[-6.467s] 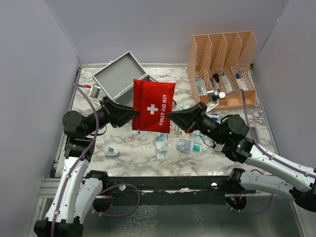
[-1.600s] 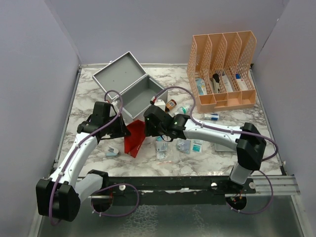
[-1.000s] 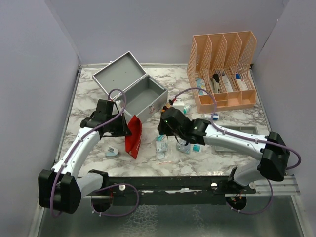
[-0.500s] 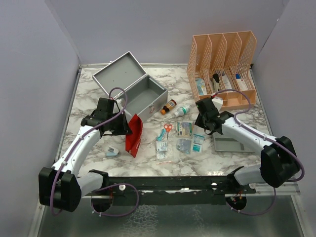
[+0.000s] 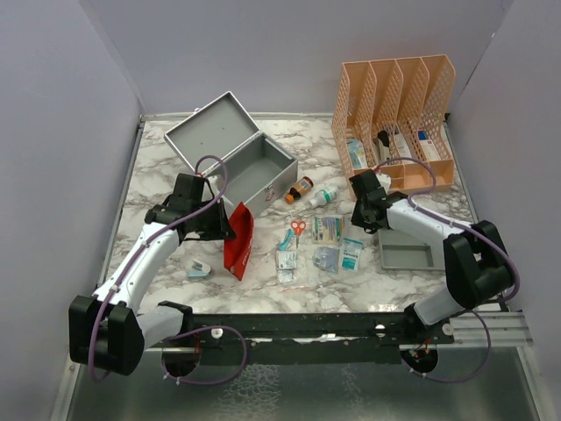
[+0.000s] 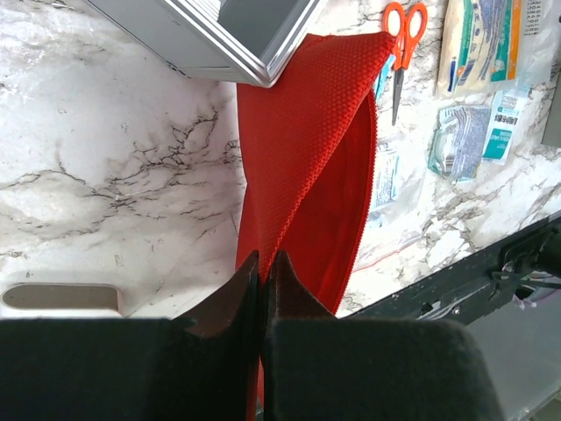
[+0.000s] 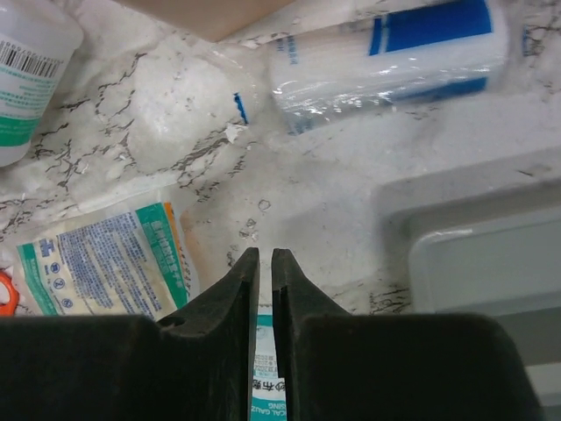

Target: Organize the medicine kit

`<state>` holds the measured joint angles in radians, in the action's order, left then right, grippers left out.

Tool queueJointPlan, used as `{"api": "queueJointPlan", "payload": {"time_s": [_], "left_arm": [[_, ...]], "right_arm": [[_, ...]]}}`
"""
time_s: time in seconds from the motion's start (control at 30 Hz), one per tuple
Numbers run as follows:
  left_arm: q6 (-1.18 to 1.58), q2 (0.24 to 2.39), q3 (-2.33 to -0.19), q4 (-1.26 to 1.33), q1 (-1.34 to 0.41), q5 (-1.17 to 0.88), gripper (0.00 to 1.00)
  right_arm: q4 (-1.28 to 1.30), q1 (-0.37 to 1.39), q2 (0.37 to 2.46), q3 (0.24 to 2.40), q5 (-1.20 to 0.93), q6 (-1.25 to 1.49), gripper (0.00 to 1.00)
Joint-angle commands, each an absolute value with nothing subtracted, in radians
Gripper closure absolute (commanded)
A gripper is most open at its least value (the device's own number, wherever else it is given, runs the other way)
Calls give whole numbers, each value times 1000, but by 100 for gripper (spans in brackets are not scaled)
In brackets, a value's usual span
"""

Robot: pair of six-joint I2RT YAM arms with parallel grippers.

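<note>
The medicine kit (image 5: 254, 171), a grey metal box, stands open at the back left with its lid (image 5: 209, 132) leaning back. Its corner shows in the left wrist view (image 6: 219, 35). My left gripper (image 5: 224, 230) is shut on the edge of an open red first aid pouch (image 5: 238, 243), which hangs down to the table in front of the box. In the left wrist view the gripper (image 6: 263, 256) pinches the red pouch (image 6: 307, 175). My right gripper (image 5: 362, 219) is shut and empty, low over the table beside the shallow grey tray (image 5: 408, 252). In the right wrist view the gripper (image 7: 265, 254) holds nothing.
Orange scissors (image 5: 298, 228), a brown bottle (image 5: 301, 188), a white bottle (image 5: 324, 196) and several gauze packets (image 5: 327, 230) lie mid-table. A bandage roll (image 7: 394, 48) lies by the tray (image 7: 491, 254). An orange mesh organizer (image 5: 394, 123) stands at the back right. A small blue item (image 5: 200, 269) lies front left.
Both grippers held the pouch up; my right gripper let go and moved right to the tray. The pouch came down to the table in my left gripper, and supplies now lie spread mid-table.
</note>
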<state>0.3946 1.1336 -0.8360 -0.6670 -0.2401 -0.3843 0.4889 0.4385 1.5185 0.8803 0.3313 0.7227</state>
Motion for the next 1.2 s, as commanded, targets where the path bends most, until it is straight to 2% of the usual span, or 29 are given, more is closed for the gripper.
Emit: {"api": "queueJointPlan", "payload": {"time_s": [0.0, 0.1, 0.43, 0.53, 0.7, 1.0, 1.13, 1.17], "left_arm": [[401, 1133, -865, -654, -249, -374, 100], [401, 1135, -867, -654, -250, -374, 100], [401, 1135, -865, -655, -252, -369, 100], [401, 1134, -866, -653, -252, -369, 100], [400, 1134, -865, -653, -253, -370, 100], [401, 1138, -862, -648, -255, -369, 100], [404, 1135, -858, -646, -254, -368, 100], [404, 1135, -858, -646, -255, -370, 100]], "right_arm": [[393, 417, 1561, 918, 185, 607, 87], [344, 417, 1578, 910, 95, 556, 86], [227, 417, 1565, 888, -68, 452, 68], [229, 417, 1585, 894, -91, 433, 68], [248, 417, 1611, 904, -103, 419, 74], [237, 417, 1602, 894, -154, 411, 72], [234, 417, 1601, 891, -177, 406, 83], [235, 417, 1600, 892, -177, 405, 90]]}}
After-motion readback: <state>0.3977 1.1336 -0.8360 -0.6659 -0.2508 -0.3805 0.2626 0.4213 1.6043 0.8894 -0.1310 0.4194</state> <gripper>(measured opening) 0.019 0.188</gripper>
